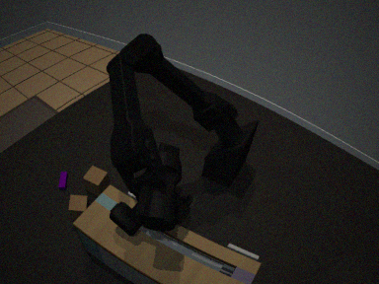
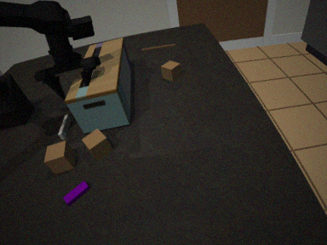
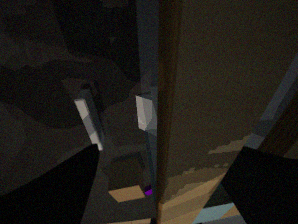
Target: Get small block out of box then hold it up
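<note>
The box (image 1: 101, 232) (image 2: 106, 116) has a tan top with a long slot down its middle, a pale blue patch (image 1: 105, 201) (image 2: 82, 92) at one end and a dull violet patch (image 1: 243, 274) (image 2: 99, 44) at the other. My gripper (image 1: 140, 226) (image 2: 86, 77) (image 3: 150, 143) is open and empty, pointing down at the slot near the pale blue end. A small purple block (image 1: 62, 179) (image 2: 76, 192) lies on the table beyond that end of the box; it also shows as a small purple speck in the wrist view (image 3: 148, 190). The shelf inside is hidden.
Two tan cubes (image 1: 95, 175) (image 1: 78, 202) (image 2: 59, 156) (image 2: 97, 144) sit between the box and the purple block. A third tan cube (image 2: 170, 70) and a thin brown strip (image 2: 158, 47) lie beyond the box. A white bar (image 1: 243, 250) (image 2: 64, 126) lies beside it. The arm's base (image 1: 229, 158) stands behind.
</note>
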Robot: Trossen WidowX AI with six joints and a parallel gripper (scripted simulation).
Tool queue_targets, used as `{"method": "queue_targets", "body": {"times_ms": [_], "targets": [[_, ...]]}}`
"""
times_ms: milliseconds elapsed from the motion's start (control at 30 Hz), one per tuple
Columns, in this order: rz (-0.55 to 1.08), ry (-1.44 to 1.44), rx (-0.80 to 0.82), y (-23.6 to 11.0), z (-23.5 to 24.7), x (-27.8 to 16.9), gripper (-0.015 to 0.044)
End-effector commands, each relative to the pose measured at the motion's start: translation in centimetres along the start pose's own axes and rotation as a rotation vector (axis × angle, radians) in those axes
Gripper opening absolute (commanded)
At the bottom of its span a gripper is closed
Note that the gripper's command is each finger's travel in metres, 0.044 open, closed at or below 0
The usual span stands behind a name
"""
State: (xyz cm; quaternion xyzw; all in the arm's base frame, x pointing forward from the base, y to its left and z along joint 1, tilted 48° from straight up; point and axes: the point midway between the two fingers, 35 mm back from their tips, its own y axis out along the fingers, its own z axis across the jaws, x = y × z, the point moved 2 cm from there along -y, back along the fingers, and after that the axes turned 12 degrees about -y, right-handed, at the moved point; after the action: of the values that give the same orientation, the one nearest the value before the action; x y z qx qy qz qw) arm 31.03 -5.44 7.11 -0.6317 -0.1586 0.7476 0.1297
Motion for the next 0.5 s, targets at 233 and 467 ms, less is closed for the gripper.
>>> {"method": "queue_targets", "body": {"times_ms": [233,467], "targets": [[0.003,-0.002,0.0,0.1,0.3,-1.1,0.04],[-0.003,-0.001,0.002,-5.4,0.5,-2.5,0.04]]}}
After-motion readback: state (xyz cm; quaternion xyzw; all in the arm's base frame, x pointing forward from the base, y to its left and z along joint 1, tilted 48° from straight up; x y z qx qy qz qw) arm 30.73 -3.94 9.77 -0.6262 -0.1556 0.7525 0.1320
